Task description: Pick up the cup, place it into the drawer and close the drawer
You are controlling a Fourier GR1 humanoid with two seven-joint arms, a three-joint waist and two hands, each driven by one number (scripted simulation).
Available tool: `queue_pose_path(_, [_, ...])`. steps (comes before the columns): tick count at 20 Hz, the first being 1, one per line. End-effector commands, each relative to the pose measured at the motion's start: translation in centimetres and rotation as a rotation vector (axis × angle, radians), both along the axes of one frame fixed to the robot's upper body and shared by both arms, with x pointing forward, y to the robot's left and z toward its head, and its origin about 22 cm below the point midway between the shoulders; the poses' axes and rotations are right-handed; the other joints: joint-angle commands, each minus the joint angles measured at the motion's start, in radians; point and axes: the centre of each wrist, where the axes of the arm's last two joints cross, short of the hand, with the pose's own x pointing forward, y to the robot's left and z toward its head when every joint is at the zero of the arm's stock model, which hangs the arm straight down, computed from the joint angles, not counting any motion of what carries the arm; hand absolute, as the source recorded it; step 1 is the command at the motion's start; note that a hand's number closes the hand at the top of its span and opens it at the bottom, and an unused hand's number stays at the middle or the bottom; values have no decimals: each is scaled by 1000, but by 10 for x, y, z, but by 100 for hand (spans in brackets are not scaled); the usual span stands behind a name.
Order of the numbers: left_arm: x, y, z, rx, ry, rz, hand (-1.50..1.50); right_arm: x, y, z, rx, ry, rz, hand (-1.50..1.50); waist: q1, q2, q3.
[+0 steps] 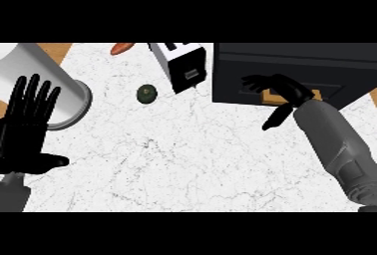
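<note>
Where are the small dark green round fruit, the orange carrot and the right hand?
small dark green round fruit (146, 93), head view, its top.
orange carrot (121, 48), head view, mid-body.
right hand (282, 88), head view, its back.

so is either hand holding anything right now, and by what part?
Nothing held. The left hand rests open, fingers up; the right hand is at the drawer front, fingers spread; no cup visible.

A dark cabinet drawer (294, 69) with a tan handle (276, 97) sits shut beneath the right hand (283, 89); no cup can be made out there.
</note>
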Motion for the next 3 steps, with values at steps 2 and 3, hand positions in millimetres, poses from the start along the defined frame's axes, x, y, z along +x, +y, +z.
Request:
queue_pose_path(2, [-4, -1, -8, -14, 3, -3, -150, 13, -14, 28, -65, -26, -177, -150, 22, 33, 7])
queue_pose_path(3, [-5, -5, -15, -7, 2, -7, -150, 12, -23, 29, -64, -20, -167, -150, 19, 36, 7])
